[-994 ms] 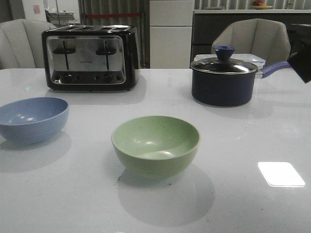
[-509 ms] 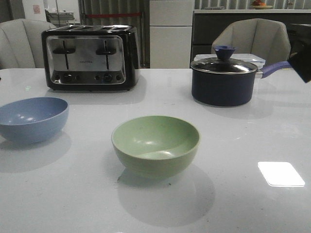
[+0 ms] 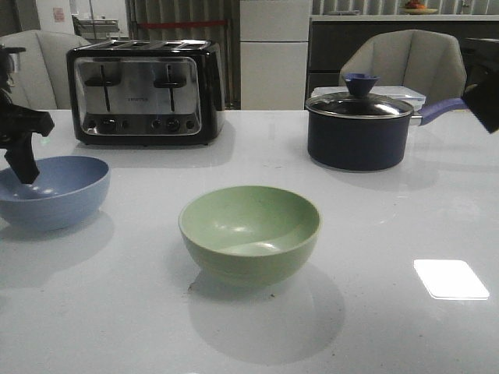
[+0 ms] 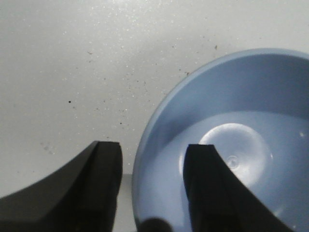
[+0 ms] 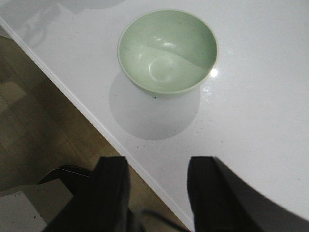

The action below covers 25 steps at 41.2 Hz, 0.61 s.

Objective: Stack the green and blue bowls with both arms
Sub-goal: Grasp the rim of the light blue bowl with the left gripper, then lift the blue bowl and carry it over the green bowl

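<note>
Left claw (image 4: 152, 186), jaws apart, straddles the blue bowl (image 3: 51, 191) rim. Right claw (image 5: 157, 193), likewise spread, hangs over the desk (image 5: 251, 121) edge, clear of the green bowl (image 3: 249, 232).

Open left pincer (image 4: 150, 186) straddling blue bowl (image 4: 251, 125) rim, speckled white table (image 4: 96, 63)

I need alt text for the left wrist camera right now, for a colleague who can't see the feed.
The open left gripper straddles the near rim of the blue bowl, one black finger inside the bowl and the other outside over the white table. The bowl is empty, with a bright glare spot on its bottom. Whether either finger touches the rim can't be judged.
</note>
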Motion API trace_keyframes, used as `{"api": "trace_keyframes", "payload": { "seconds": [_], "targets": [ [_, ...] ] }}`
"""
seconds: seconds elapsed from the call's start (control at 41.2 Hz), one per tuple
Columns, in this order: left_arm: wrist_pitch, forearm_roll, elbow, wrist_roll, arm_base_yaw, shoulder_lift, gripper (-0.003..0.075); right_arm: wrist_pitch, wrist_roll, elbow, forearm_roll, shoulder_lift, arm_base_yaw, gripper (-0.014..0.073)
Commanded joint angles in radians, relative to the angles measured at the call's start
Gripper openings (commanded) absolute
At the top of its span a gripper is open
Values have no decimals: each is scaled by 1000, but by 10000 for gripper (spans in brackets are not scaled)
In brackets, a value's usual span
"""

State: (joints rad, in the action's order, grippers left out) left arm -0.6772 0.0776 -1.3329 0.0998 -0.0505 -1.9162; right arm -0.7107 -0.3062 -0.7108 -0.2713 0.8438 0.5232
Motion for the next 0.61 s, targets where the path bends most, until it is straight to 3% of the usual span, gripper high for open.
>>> {"api": "trace_keyframes", "payload": {
  "seconds": [0.0,0.194,0.388,0.582],
  "targets": [
    [28,-12,-35,-6,1,38,317,53,-10,-25,-4,-7,2,404],
    [25,-51,-35,-6,1,34,232,52,-10,-25,-4,-7,2,404],
    [-5,-67,-35,-6,1,32,93,52,-10,-25,-4,-7,2,404],
    [-45,-52,-71,-4,-1,55,93,52,-10,-25,-4,-7,2,404]
  ]
}}
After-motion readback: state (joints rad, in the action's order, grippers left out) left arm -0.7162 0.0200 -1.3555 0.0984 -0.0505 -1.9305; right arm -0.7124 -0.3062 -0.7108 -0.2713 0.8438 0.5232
